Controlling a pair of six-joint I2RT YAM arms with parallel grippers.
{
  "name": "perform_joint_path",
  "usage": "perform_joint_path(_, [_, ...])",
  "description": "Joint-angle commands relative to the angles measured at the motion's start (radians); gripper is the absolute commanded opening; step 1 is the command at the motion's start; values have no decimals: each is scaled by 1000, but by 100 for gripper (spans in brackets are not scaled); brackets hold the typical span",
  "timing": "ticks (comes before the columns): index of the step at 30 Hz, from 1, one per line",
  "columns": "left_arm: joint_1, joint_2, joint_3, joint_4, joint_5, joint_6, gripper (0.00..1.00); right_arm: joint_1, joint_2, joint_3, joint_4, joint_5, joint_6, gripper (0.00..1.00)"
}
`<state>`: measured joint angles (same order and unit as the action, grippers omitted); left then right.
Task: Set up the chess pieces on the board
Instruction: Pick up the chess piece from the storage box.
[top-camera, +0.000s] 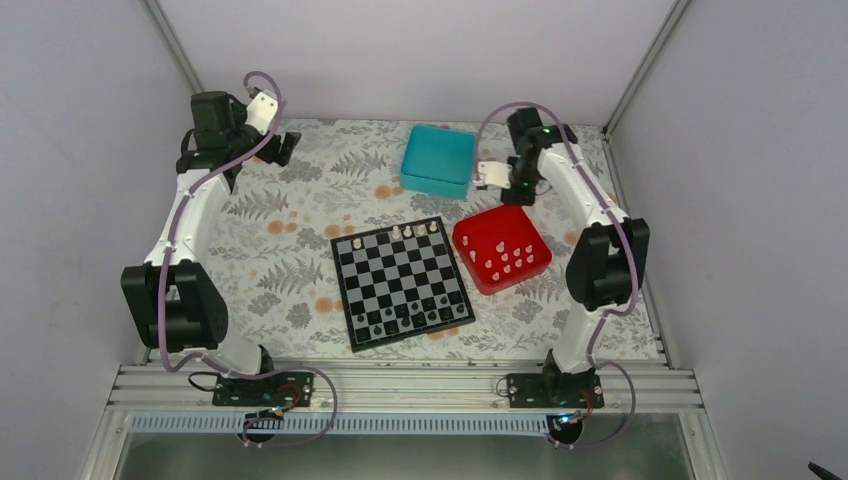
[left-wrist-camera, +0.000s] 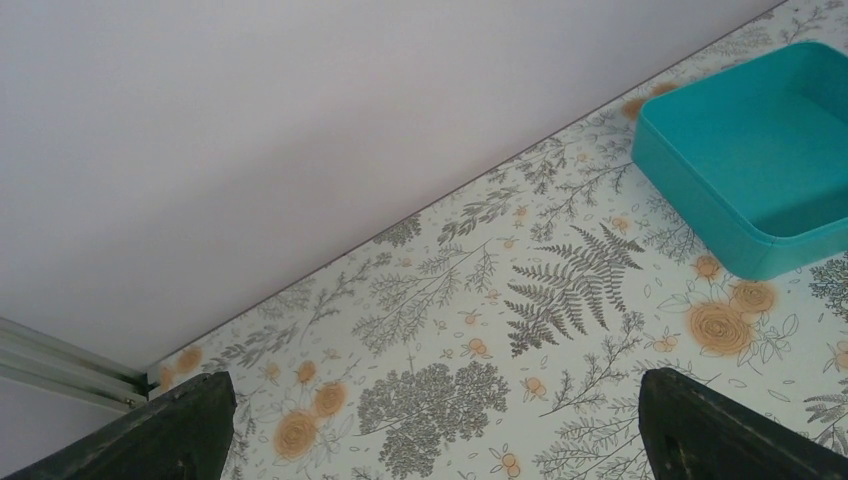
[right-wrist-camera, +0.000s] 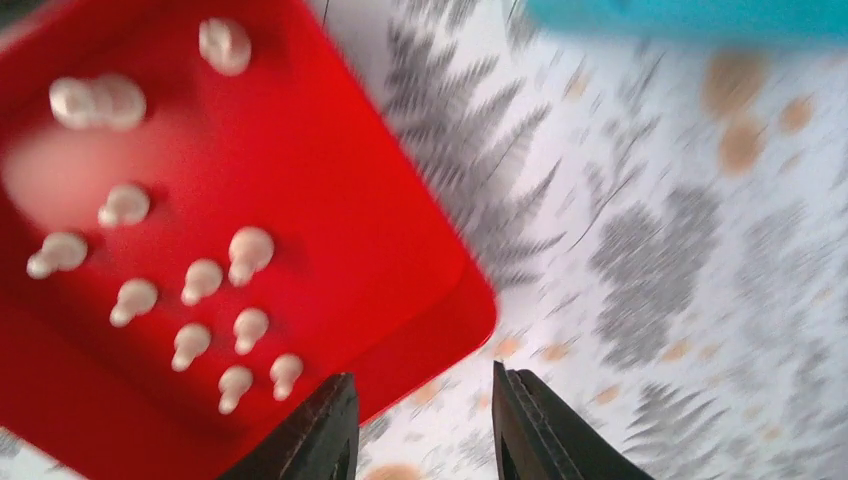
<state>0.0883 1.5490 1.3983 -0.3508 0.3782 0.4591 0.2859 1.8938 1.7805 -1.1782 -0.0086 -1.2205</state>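
— How wide do we have the right claw (right-wrist-camera: 425, 430)?
— Part open, with patterned table (right-wrist-camera: 650, 250) showing through the gap. We hold nothing, and we touch nothing that we can make out; the view is blurred.
— Where are the chess pieces (right-wrist-camera: 200, 285)?
— Most white ones lie loose in the red tray (right-wrist-camera: 340, 180), ahead and left of that claw. The tray's corner sits just ahead of the gap. A few stand on the far row of the board (top-camera: 403, 282), beside the tray and well apart from the claw.
— Room for us?
— Bare table to its right. The teal box (right-wrist-camera: 700, 15) is ahead, well apart.
— And the left claw (left-wrist-camera: 432, 405)?
— Spread wide and empty over bare table, with the wall (left-wrist-camera: 300, 120) near ahead and the teal box ahead-right.
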Motion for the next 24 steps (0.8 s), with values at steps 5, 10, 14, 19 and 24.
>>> perform_joint_path(5, [5,-21,-1,20,33,-14,100,-68,-38,-222,38,-93,52,38])
perform_joint_path(10, [5,-18,4,17,38,-14,100,-67,-37,-295,80,-121,75,39])
perform_joint_path(14, [5,-19,0,18,38,-19,100,-66,-25,-330,104,-122,89,40])
perform_joint_path(19, [5,-27,-11,22,29,-19,100,-66,-10,-348,133,-105,95,40])
perform_joint_path(24, [5,-25,-12,23,34,-19,100,-66,15,-363,151,-109,105,40])
